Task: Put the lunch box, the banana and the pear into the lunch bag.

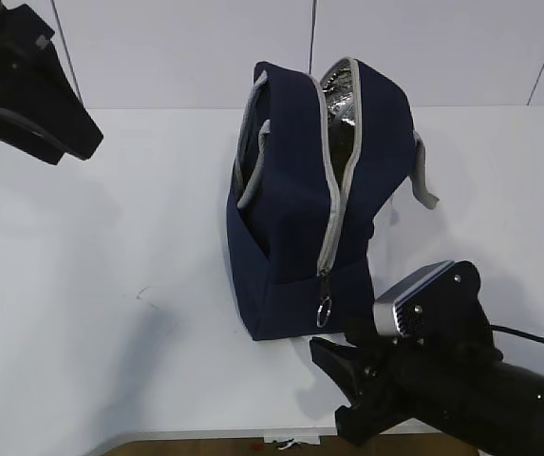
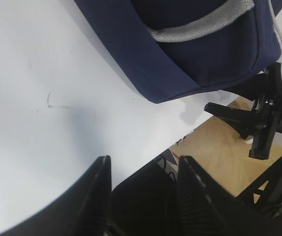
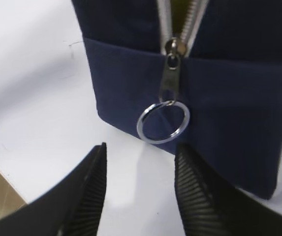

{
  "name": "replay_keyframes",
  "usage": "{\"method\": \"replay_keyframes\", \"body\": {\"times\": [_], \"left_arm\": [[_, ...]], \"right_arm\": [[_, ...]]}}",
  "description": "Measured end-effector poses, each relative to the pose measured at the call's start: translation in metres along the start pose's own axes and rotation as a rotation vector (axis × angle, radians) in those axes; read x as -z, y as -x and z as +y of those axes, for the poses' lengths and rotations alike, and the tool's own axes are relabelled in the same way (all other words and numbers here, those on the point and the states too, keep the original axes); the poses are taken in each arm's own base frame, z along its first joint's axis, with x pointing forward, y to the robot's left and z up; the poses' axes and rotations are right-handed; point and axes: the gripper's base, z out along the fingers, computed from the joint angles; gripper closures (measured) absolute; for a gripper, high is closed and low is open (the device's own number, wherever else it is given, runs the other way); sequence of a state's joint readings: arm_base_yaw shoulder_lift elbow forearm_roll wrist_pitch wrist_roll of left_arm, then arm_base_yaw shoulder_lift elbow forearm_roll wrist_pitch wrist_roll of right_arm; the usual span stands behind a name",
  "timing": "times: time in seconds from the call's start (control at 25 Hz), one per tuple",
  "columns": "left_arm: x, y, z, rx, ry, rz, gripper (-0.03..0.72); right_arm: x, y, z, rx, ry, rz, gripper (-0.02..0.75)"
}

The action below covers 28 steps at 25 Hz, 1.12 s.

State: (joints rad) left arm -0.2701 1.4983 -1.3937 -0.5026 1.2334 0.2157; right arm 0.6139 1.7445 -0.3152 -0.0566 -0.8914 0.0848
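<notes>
- The right gripper (image 3: 140,189) has black fingers (image 3: 89,191) with ribbed inner pads; they stand spread apart and hold nothing, with bare white table (image 3: 27,98) showing between them.
- Just beyond that gap hangs a shiny metal ring pull (image 3: 163,123) on a flat metal slider tab, dangling against the lunch bag (image 3: 219,98) near the bag's lower end; the gripper sits close to the ring without touching it.
- The lunch bag (image 1: 300,209) is boxy navy woven fabric with a grey toothed zipper (image 1: 333,190) running up its middle, parted wider toward the far end, where crinkled silver foil lining (image 1: 338,95) shows.
- Grey webbing handles (image 1: 249,157) droop over the bag's left and right flanks.
- The left gripper (image 2: 143,189), with smooth black curved fingers, is spread and empty, raised well to the left of the bag over bare table.
- Left of the bag the smooth white table is open and wide; a faint scuff mark (image 1: 145,294) lies there.
- In front of the bag the table edge is near, just below the right gripper.
- In the left wrist view, brown floor (image 2: 219,147) shows past that edge.
</notes>
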Motion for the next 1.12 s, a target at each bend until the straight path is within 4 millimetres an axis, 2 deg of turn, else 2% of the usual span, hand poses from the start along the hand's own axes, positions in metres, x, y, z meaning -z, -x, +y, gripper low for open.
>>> {"method": "replay_keyframes", "body": {"times": [0.36, 0.84, 1.12], "left_arm": [[0.000, 0.000, 0.000, 0.007, -0.002, 0.000, 0.360], [0.000, 0.000, -0.001, 0.011, -0.008, -0.002, 0.367], [0.000, 0.000, -0.001, 0.014, -0.011, -0.002, 0.372]], "right_arm": [[-0.014, -0.001, -0.001, -0.004, 0.001, -0.014, 0.390], [-0.016, 0.001, -0.005, -0.037, -0.042, -0.031, 0.390], [-0.025, 0.003, -0.005, -0.037, -0.041, -0.040, 0.391]]}}
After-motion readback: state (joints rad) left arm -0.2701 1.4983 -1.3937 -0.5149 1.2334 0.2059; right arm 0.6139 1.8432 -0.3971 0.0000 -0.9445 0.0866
